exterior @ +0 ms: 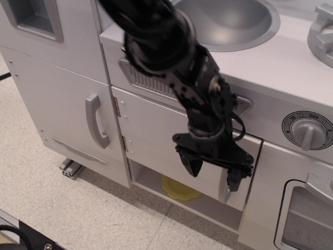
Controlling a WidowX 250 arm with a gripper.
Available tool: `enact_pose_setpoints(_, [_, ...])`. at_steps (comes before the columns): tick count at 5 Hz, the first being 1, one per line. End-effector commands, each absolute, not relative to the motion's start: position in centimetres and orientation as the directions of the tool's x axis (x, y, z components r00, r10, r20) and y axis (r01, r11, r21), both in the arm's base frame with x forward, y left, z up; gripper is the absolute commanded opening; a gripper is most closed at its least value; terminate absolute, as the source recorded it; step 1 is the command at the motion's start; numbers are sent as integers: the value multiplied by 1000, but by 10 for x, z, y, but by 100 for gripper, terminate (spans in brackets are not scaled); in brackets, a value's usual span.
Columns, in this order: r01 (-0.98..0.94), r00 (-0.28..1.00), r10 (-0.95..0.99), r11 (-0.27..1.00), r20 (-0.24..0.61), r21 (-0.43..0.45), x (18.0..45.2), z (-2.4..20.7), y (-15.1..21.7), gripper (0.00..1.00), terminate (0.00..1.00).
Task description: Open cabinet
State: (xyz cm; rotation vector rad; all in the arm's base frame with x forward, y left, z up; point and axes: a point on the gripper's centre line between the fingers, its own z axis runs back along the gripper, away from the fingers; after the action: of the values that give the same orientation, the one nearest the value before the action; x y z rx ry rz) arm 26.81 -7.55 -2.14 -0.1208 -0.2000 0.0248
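The cabinet (156,140) is the wide white door under the sink, with two hinges on its left edge and a small vertical grey handle (225,188) near its right edge. The door looks shut; its lower edge leaves a gap over a white shelf. My black gripper (214,172) hangs in front of the door's lower right part, fingers pointing down and spread apart. Its right finger (235,179) is on or right beside the handle, covering most of it; the left finger (191,164) lies over the door panel. The handle's lower part shows between them, not gripped.
A yellow object (177,188) lies on the shelf below the door. A taller narrow door with a long curved grey handle (96,121) is at left. A sink bowl (244,26) is on top, a dial knob (308,131) and a windowed door (307,219) at right. Tiled floor below.
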Motion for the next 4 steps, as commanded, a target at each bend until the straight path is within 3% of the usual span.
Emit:
enact_pose_setpoints(1, [-23, 956, 52, 995, 288, -100, 290, -21, -84, 100, 0])
enact_pose_setpoints(2, [-21, 952, 47, 996, 302, -91, 290, -25, -85, 0, 0])
enact_pose_setpoints(4, [-45, 944, 71, 995, 323, -90, 294, -27, -87, 0, 0])
